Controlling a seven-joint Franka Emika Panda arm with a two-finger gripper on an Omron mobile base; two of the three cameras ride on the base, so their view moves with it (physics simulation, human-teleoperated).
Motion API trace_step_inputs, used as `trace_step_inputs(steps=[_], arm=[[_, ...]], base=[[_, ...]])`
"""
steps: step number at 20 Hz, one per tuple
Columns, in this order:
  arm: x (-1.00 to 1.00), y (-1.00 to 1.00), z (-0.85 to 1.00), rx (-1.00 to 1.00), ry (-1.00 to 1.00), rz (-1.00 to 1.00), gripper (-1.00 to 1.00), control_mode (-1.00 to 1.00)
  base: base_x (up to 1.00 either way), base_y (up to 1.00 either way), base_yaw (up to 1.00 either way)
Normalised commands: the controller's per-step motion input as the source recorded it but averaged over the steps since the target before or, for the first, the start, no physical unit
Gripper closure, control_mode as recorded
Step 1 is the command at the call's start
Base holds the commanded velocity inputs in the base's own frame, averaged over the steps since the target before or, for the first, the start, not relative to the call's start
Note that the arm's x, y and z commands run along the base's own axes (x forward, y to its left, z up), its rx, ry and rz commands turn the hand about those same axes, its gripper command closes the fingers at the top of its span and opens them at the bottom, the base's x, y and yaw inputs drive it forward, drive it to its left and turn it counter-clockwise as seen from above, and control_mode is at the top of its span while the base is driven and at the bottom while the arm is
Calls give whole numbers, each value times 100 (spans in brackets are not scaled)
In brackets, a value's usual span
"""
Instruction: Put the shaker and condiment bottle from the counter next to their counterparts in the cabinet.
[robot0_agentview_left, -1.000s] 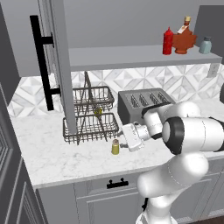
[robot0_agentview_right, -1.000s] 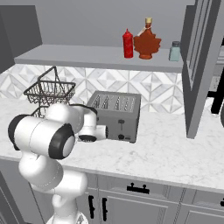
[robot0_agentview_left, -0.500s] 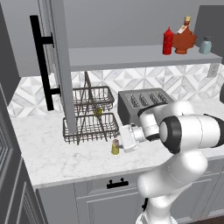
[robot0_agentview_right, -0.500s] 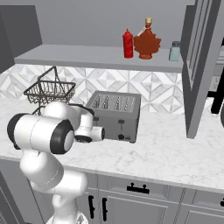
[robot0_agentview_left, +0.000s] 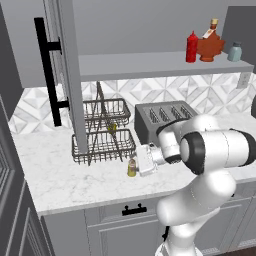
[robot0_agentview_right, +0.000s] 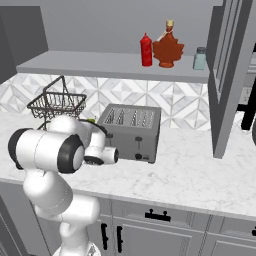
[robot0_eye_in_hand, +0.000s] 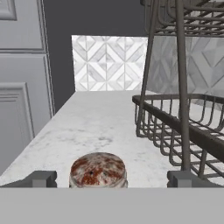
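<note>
Small yellowish-green shaker with a tan top stands near the white marble counter's front edge, just ahead of the dark wire rack. Two-finger gripper straddles it wide open, holding nothing. Red squeeze bottle looks shelved already, I think. Next: close, lift.

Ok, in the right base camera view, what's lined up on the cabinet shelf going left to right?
Condiment bottle → wide dark-red leaf-shaped bottle → pale blue-grey shaker, all upright on the cabinet's shelf.
</note>
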Motion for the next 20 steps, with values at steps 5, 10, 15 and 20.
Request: trace_step_inputs(steps=[5, 10, 15, 20], arm=[[3, 6, -22, 0, 2, 0, 100, -100], [1, 3, -4, 0, 1, 0, 100, -100], [0, -2, 11, 0, 3, 0, 100, -100], [-24, -23, 44, 0, 2, 0, 100, -100]], base=[[0, 0, 0], [0, 0, 0], [0, 0, 0], [0, 0, 0]])
